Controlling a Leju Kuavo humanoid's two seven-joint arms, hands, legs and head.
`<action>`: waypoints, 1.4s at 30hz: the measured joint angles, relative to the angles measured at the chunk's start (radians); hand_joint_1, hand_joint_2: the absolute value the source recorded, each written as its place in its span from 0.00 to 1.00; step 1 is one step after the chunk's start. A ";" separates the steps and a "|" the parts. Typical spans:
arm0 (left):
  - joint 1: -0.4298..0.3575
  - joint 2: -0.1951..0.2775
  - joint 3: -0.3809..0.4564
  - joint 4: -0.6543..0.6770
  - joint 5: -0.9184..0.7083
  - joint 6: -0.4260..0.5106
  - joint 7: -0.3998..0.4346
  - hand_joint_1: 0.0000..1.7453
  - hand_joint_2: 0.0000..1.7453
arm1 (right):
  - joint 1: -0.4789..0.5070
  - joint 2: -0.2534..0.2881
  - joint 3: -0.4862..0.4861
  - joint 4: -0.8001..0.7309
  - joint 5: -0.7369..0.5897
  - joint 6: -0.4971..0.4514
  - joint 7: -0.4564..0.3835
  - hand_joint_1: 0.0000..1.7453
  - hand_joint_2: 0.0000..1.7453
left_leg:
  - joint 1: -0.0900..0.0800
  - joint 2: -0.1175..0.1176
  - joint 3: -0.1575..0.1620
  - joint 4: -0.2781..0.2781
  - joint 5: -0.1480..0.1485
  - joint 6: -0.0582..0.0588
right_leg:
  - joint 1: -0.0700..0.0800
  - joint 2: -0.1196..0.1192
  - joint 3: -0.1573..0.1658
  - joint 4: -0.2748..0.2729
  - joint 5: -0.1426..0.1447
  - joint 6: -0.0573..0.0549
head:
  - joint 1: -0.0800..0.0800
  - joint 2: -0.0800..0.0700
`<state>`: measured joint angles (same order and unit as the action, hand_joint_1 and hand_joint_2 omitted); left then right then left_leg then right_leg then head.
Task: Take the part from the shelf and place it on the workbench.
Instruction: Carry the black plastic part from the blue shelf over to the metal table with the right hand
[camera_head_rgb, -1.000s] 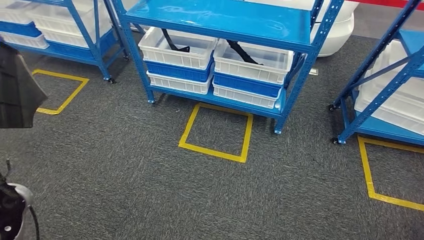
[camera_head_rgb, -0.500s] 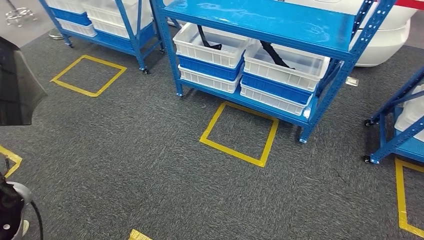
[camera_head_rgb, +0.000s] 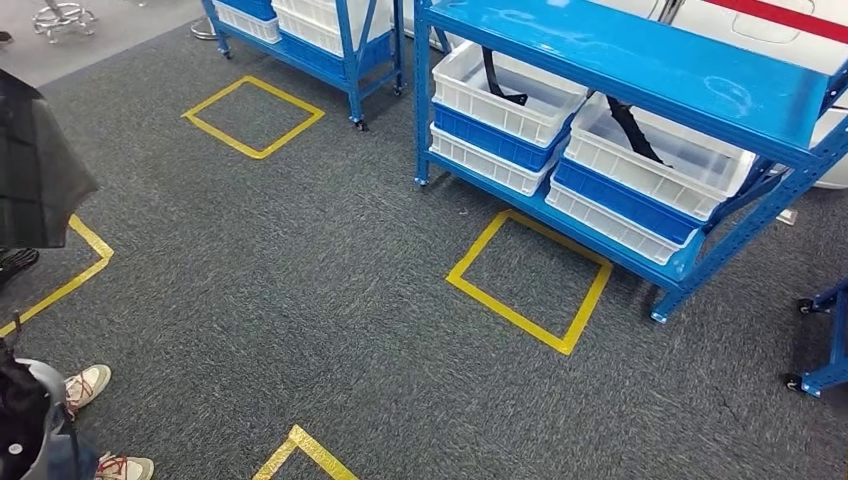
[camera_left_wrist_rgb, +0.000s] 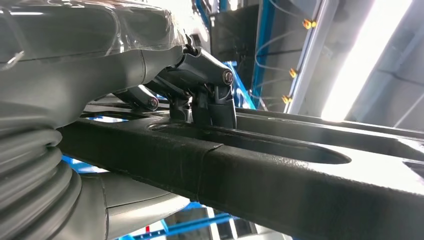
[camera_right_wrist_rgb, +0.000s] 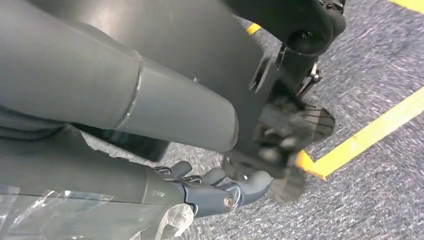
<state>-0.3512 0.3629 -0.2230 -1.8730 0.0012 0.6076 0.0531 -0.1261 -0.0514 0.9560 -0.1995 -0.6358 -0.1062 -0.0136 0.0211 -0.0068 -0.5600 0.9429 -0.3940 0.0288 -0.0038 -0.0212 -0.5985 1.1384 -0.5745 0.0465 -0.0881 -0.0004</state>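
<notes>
Grey carpet floor (camera_head_rgb: 300, 300) with yellow tape squares (camera_head_rgb: 528, 280); blue metal shelf (camera_head_rgb: 640, 60) with white and blue plastic bins (camera_head_rgb: 505, 95) stands ahead to the right. Long black moulded part (camera_left_wrist_rgb: 280, 175): held in the left robot hand (camera_left_wrist_rgb: 200, 95), dark fingers (camera_left_wrist_rgb: 215, 100) clasped over its upper face, long axis running out past the hand. Right robot hand (camera_right_wrist_rgb: 220, 192): hangs low over carpet, fingers loosely curled, nothing in them. Surface for delivery: location cannot be told. Person's white shoes (camera_head_rgb: 90, 385) stand at lower left.
</notes>
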 joint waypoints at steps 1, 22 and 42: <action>0.001 0.000 0.000 0.001 0.001 0.000 0.000 1.00 1.00 | 0.001 0.000 0.001 0.000 0.002 0.000 -0.001 0.00 0.00 | -0.001 -0.011 -0.002 0.000 0.001 0.002 | 0.000 0.009 -0.034 0.070 -0.026 0.000 | 0.000 0.000; 0.000 0.004 0.006 0.015 0.009 -0.013 -0.013 1.00 1.00 | 0.003 -0.011 0.005 0.000 0.008 -0.003 -0.016 0.00 0.00 | 0.029 0.064 -0.032 0.049 -0.002 -0.089 | -0.010 -0.067 0.099 -0.214 0.121 -0.019 | -0.008 0.000; -0.019 0.005 0.002 0.025 0.008 -0.025 -0.015 1.00 1.00 | -0.001 -0.007 0.021 0.000 0.008 -0.003 -0.031 0.00 0.00 | 0.012 -0.137 -0.054 0.012 0.034 -0.041 | -0.003 0.089 0.074 -0.181 0.112 -0.035 | -0.001 0.000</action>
<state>-0.3702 0.3678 -0.2208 -1.8481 0.0093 0.5825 0.0385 -0.1267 -0.0584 0.9770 -0.1998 -0.6275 -0.1092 -0.0441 0.0333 -0.1439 -0.6139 0.9548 -0.3600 -0.0127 -0.0066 0.0683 -0.5245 0.9578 -0.4628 0.0118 -0.0888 -0.0004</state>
